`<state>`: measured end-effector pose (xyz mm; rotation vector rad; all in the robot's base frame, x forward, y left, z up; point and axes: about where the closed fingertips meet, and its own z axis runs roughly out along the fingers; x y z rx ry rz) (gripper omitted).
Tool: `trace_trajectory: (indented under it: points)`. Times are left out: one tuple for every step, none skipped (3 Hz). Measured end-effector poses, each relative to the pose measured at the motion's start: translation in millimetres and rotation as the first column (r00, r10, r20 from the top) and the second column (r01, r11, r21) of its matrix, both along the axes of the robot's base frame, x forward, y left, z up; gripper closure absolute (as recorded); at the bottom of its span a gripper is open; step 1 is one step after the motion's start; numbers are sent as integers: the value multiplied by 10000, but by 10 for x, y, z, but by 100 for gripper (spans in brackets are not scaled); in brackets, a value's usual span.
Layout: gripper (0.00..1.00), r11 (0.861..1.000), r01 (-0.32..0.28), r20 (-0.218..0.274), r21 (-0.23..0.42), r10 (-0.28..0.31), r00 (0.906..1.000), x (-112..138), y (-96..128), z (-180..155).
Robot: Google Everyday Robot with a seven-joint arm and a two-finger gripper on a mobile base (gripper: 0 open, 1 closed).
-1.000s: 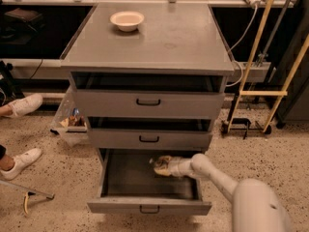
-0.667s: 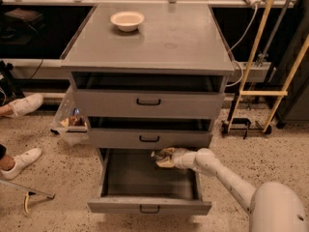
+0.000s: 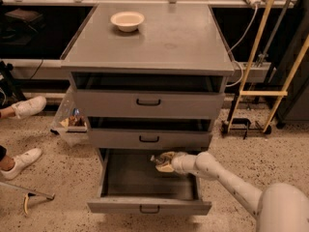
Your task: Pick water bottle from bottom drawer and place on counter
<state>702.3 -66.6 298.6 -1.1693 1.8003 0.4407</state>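
The bottom drawer [image 3: 126, 180] is pulled wide open, and its dark floor is bare. My gripper [image 3: 164, 162] reaches in from the right over the drawer's back part, just under the middle drawer's front. It is shut on the water bottle [image 3: 157, 158], a small clear bottle that pokes out to the left of the fingers and hangs above the drawer floor. The counter [image 3: 164, 40] is the flat grey cabinet top above.
A cream bowl [image 3: 127, 20] sits at the counter's back left. The top drawer [image 3: 147, 102] and middle drawer [image 3: 148, 138] each stand slightly out. A person's white shoes [image 3: 28, 106] and a plastic bin [image 3: 70, 121] are at the left, and a yellow frame [image 3: 263, 93] at the right.
My gripper has risen from the drawer floor and shifted slightly, carrying the bottle up toward the middle drawer's lower edge.
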Motion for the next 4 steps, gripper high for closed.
trace_trajectory:
  points:
    - [100, 9832, 1614, 64, -854, -1615, 9869, -190, -882, 373]
    - [100, 9367, 2863, 442, -2015, -2833, 9580, -299, -1514, 793]
    - [100, 8932, 3718, 816, -2529, -3633, 9281, -234, -1581, 1310]
    - [100, 8777, 3927, 1418, -2745, -3670, 9193, -206, -1560, 1632]
